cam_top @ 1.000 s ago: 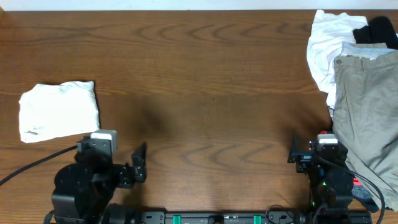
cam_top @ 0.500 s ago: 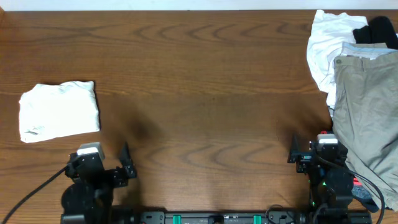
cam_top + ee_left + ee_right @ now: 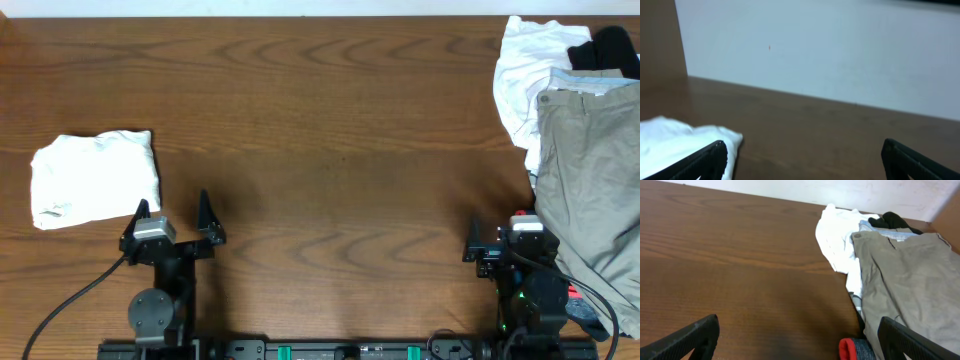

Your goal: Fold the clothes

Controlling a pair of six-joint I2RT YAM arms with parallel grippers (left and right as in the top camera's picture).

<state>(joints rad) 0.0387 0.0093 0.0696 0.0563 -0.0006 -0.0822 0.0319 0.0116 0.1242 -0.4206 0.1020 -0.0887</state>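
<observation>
White folded garment (image 3: 95, 178) lies at the left of the desk (image 3: 330, 150); khaki trousers (image 3: 590, 190) heaped right; left end effector (image 3: 173, 212) and right end effector (image 3: 800, 342) both spread wide, empty

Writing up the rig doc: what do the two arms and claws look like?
The left arm and right arm are both black. The left claw and right claw each have two black tapered fingers with a light grey block behind them. A black cable trails from the left arm. The right arm shows a small green light.
</observation>
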